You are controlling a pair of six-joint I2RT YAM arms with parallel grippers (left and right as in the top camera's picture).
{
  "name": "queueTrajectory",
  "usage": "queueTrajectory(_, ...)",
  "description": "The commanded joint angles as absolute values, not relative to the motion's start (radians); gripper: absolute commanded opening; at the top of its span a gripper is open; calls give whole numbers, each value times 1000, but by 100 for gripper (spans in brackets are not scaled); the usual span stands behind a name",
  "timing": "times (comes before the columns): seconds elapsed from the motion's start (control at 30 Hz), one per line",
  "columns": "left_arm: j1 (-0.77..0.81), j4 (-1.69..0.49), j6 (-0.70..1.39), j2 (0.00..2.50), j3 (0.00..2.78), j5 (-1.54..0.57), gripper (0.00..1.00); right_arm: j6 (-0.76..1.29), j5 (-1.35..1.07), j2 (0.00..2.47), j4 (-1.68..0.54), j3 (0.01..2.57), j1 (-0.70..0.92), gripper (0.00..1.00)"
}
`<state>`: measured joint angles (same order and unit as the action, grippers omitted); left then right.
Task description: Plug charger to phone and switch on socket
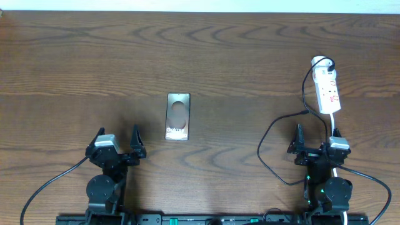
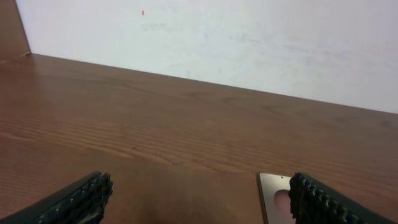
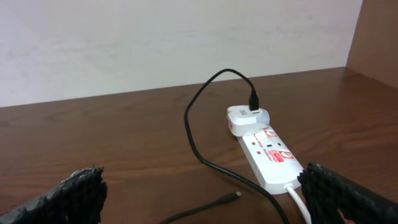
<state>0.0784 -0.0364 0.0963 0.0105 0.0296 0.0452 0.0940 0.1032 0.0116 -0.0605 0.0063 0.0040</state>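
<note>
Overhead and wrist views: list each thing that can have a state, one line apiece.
Phone: lying flat on the table, nothing plugged in.
Charger: plugged into the white adapter; plug tip loose on the table.
Socket: adapter seated at its far end; switch position cannot be told.
Left gripper: fingers open, empty.
Right gripper: fingers open, empty.

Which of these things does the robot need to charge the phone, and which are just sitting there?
For the job:
phone
charger
socket
white adapter, plugged into the socket, holding the charger's end

Just there:
table
wall
white cord trailing off the socket
</note>
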Motion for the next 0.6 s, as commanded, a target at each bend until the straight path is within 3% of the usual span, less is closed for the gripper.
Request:
queueTrajectory(0.0, 73, -65, 95, 23, 65, 22, 93, 81, 98, 7, -65, 5, 14, 99)
queueTrajectory(0.57, 80, -86, 140, 548, 471, -98, 93, 81, 98, 7, -65, 5, 14, 99)
